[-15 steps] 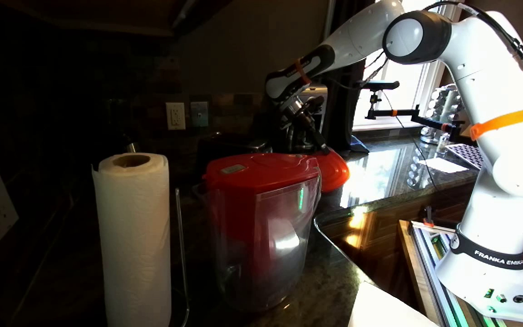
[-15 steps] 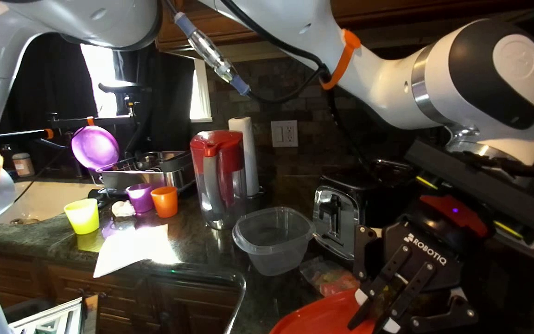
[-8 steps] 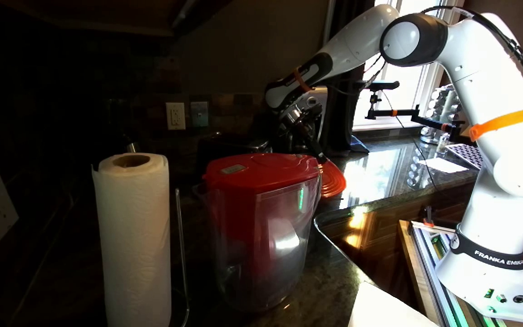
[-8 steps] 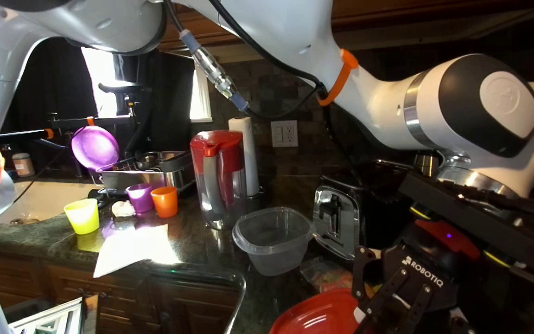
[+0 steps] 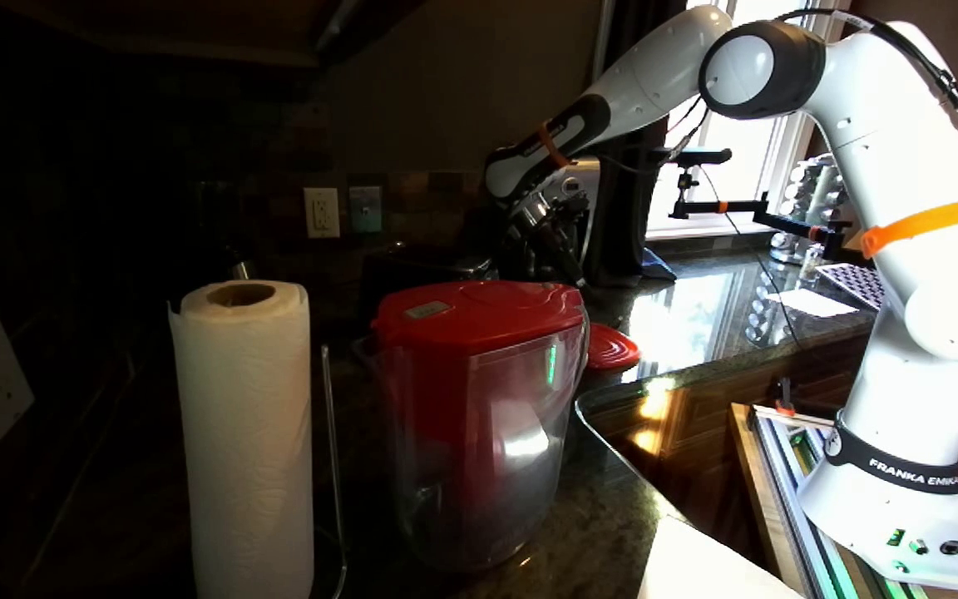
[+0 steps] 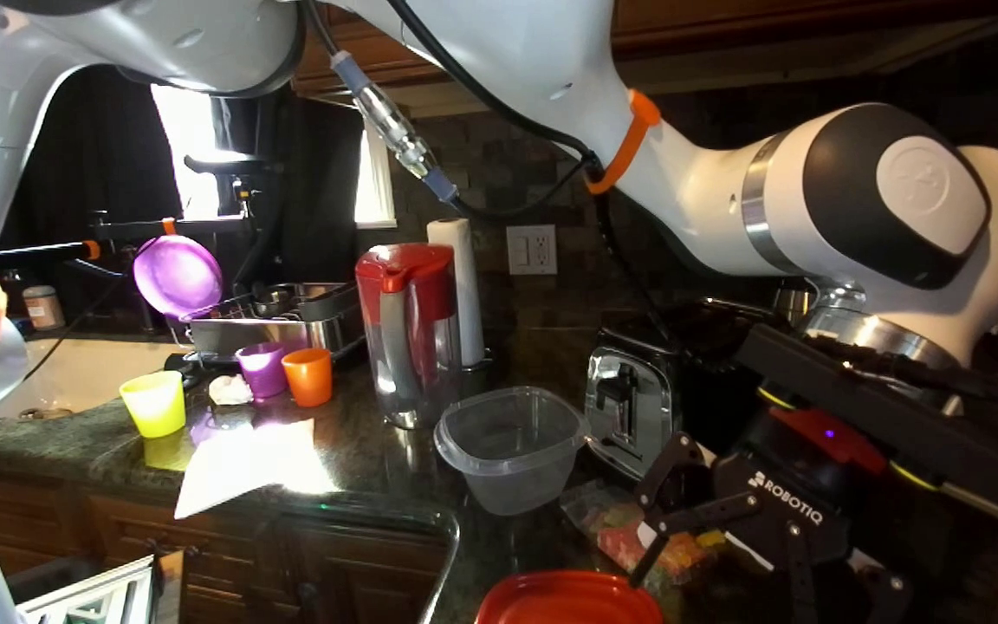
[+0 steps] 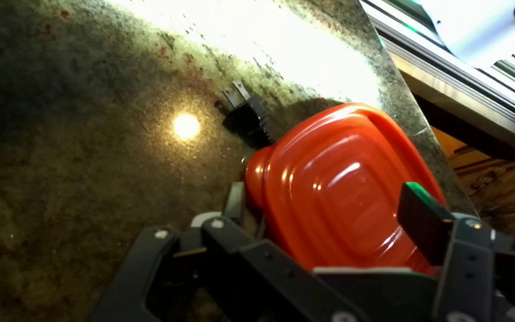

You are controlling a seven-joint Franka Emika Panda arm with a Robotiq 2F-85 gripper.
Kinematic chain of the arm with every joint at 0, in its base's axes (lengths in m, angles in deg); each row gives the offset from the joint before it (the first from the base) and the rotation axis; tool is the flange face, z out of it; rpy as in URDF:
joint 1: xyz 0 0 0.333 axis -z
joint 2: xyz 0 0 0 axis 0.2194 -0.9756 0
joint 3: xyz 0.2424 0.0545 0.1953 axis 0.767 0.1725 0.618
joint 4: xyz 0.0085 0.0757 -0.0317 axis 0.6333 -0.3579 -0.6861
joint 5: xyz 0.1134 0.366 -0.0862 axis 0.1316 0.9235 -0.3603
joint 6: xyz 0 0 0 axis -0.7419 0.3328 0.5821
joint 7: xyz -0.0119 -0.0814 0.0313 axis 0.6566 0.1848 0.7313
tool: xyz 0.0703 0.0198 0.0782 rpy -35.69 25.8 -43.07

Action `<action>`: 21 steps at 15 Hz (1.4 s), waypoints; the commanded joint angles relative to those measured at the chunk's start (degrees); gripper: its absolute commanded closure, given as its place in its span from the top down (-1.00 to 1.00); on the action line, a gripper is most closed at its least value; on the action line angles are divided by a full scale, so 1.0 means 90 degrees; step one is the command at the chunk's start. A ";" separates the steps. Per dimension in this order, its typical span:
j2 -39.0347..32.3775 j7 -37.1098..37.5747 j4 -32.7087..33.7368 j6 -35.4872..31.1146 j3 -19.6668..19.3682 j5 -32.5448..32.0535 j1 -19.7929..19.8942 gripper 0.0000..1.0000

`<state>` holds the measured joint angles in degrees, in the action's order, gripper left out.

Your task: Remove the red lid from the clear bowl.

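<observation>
Dark, speckled stone is making up your worktop (image 7: 105,179), throwing back glossy light. Your claw (image 7: 327,194) is hanging over it, jaws spread wide and gripping nothing. Below those jaws the red lid (image 7: 351,179) is lying by itself on the worktop, near the edge — so you are likely nearing the end. If you are lifting it, you are probably handling something light, slick and a little bendy; pinching the rim or the rounded corner tab is looking surer than pressing on the smooth, stepped face. Just beside that tab, a black plug (image 7: 251,117) is baring two metal prongs. Farther out, near the shiny-fronted toaster (image 6: 659,403), the clear bowl (image 6: 512,478) is standing upright and uncovered, its see-through walls rounding at the corners — likely thin and easily nudged.
</observation>
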<state>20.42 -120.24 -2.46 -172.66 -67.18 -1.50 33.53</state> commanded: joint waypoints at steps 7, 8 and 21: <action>0.2479 0.0103 -0.2387 -0.1114 0.0057 0.1128 -0.0304 1.00; 0.2786 0.0067 -0.2665 -0.1340 0.0025 0.1152 -0.0360 1.00; 0.5277 0.0241 -0.4824 -0.3335 -0.0330 0.0983 -0.1077 1.00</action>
<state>63.58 -119.49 -41.20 -199.30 -68.59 7.85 25.77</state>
